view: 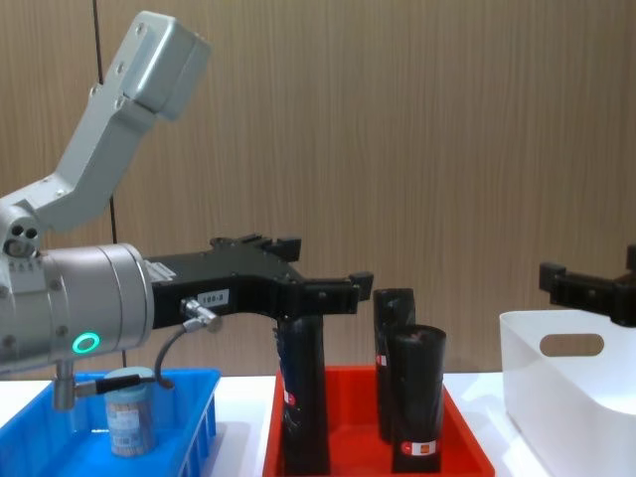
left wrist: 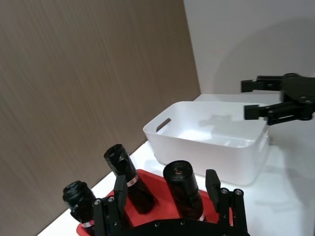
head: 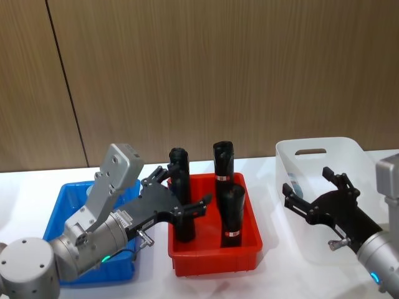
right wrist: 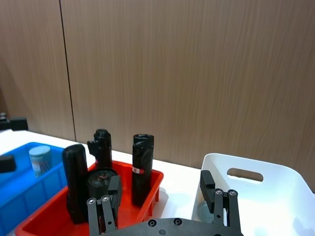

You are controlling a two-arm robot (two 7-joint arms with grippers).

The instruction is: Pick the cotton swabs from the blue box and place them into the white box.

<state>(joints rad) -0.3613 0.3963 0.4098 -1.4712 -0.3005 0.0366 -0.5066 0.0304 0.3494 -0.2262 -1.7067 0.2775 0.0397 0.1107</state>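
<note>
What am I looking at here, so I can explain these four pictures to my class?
A two-armed robot at a white table. One picture comes from its head, one from its chest, one from each wrist. On the table: a blue box holding a jar of cotton swabs, a red tray with four black rolls, and a white box. The left gripper hangs open by the rolls; the right gripper is open over the white box. Neither holds anything.

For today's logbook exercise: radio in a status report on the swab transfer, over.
Left gripper open, empty, over red tray. Right gripper open over white box. One swab jar in blue box. Black rolls stand between boxes.
</note>
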